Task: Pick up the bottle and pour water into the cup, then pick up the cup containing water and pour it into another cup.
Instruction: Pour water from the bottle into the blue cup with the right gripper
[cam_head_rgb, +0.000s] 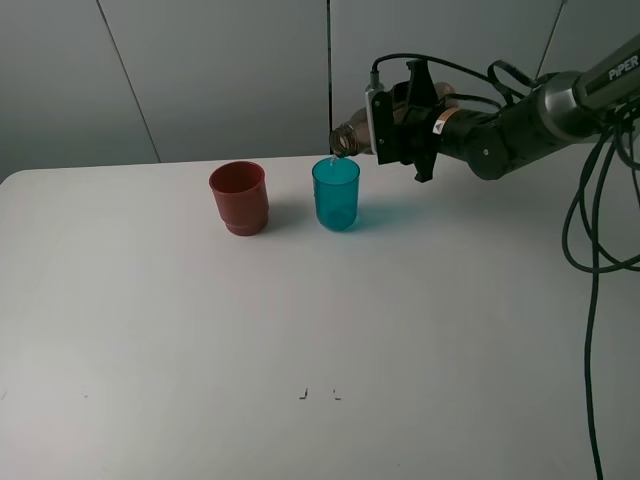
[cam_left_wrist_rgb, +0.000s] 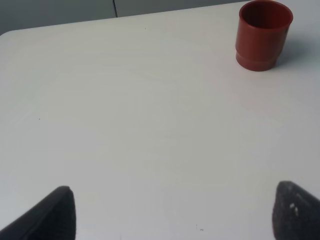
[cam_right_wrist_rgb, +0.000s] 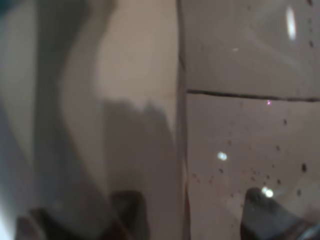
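Note:
My right gripper (cam_head_rgb: 398, 122) is shut on the smoky grey-brown bottle (cam_head_rgb: 352, 138) and holds it tipped on its side. The bottle's open neck is just over the far rim of the translucent teal cup (cam_head_rgb: 336, 194), and a thin stream runs from it into the cup. The opaque brick-red cup (cam_head_rgb: 239, 197) stands upright to the left of the teal one. It also shows in the left wrist view (cam_left_wrist_rgb: 262, 33). The bottle's wet wall (cam_right_wrist_rgb: 240, 140) fills the right wrist view. My left gripper (cam_left_wrist_rgb: 172, 212) is open and empty, high over bare table.
The white table (cam_head_rgb: 300, 330) runs to a grey panelled wall behind. Black cables (cam_head_rgb: 590, 240) hang from the right arm at the right edge. Small dark marks (cam_head_rgb: 318, 394) sit near the table's front.

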